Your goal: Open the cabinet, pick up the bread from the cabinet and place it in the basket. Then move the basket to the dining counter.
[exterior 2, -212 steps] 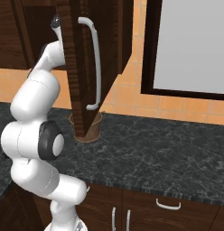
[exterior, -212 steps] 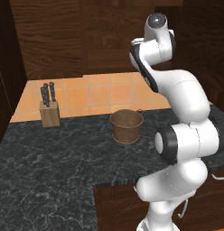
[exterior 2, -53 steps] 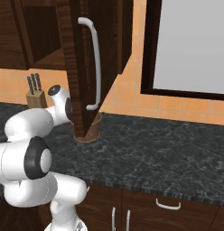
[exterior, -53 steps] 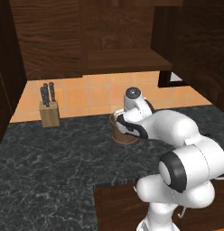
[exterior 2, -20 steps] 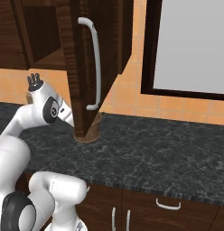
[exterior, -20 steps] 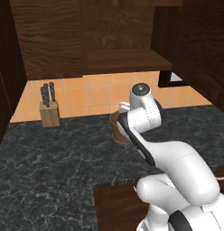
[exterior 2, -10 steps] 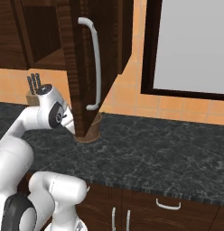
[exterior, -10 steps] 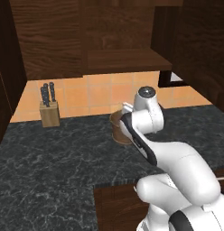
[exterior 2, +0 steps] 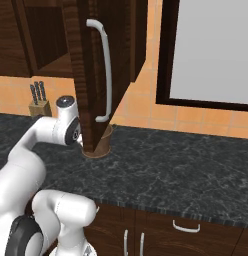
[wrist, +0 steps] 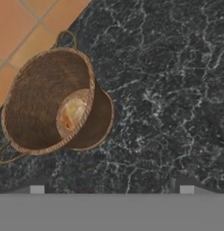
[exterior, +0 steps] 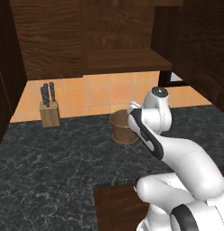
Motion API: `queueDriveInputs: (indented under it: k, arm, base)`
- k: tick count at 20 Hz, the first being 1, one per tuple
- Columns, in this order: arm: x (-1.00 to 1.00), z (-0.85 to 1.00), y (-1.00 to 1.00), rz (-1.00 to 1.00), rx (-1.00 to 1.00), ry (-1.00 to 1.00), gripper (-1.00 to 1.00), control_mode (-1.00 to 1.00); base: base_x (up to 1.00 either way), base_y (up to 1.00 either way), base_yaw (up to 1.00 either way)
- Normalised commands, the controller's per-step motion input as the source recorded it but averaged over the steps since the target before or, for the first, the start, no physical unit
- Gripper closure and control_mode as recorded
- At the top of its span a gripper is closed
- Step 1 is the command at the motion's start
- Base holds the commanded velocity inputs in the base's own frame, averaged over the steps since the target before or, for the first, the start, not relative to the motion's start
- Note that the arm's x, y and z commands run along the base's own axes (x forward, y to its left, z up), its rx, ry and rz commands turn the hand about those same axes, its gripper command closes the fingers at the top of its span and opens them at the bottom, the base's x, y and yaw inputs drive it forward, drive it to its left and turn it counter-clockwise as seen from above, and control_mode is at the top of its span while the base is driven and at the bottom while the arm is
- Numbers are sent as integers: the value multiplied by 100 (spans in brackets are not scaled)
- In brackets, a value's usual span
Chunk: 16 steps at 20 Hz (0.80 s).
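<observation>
From my hand camera I look down on the basket (wrist: 50, 101), which sits toward the left of that picture on the black marble worktop (wrist: 177, 90), near the edge where the orange tiled wall (wrist: 19, 27) begins. The bread (wrist: 71, 113) lies inside the basket on its bottom, a small tan lump partly cut off by the near rim. My gripper (wrist: 111, 189) is released, its two finger tips (wrist: 37, 189) set wide apart at the bottom of the hand view and holding nothing; the basket and the bread are off to the left of the middle line between the tips, and apart from both of them. In the left base view the basket (exterior: 124, 127) stands on the worktop just beyond my arm, whose forearm hides its right side, and the wooden knife block (exterior: 49, 110) stands well apart to the left against the tiles. In the right base view the cabinet door (exterior 2: 96, 65) with its long silver bar handle (exterior 2: 104, 70) hangs open and covers most of the basket (exterior 2: 98, 146), of which the lower part shows below the door's bottom edge.
</observation>
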Motion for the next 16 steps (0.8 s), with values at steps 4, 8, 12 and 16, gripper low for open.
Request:
queueDriveInputs:
  k: [4, 8, 12, 16]
  arm:
    - [24, -18, -9, -1, 0, 8, -100, -100]
    - [34, 0, -13, 0, 3, 12, -100, -100]
    - [31, -16, -7, 0, 0, 2, -100, -100]
    - [29, -35, -1, 0, 0, 1, -100, -100]
  base:
    - [0, 0, 0]
    - [0, 0, 0]
    - [0, 0, 0]
    - [0, 0, 0]
